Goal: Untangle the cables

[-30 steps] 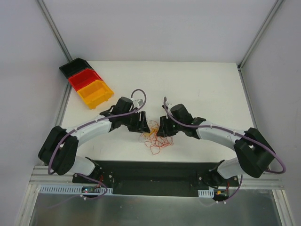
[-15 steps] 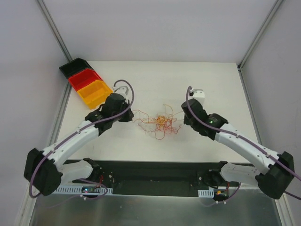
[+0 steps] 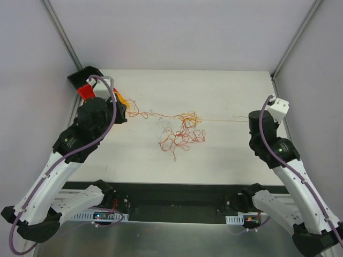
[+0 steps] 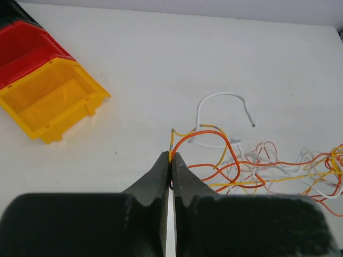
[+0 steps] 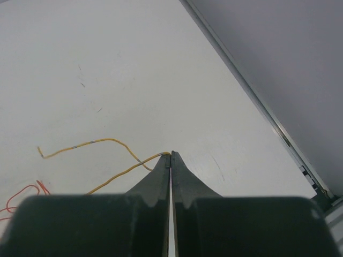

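Cables [image 3: 182, 131] lie tangled at desk [image 3: 230, 91] centre. Arms spread wide: left claw [image 4: 171, 159], near yellow bin [image 4: 53, 96], clamps orange and yellow strands; right claw [image 5: 171, 156], near right edge, clamps one yellow strand.

I work in a lab test cell: a white table [image 3: 230, 91] boxed in by plain grey panels [image 3: 177, 32] on aluminium frame rails [image 3: 60, 33]. My arms [image 3: 300, 184] are bolted to a black base plate [image 3: 177, 194] at the near edge, and stacked plastic parts bins [image 4: 75, 115] sit at the far left.
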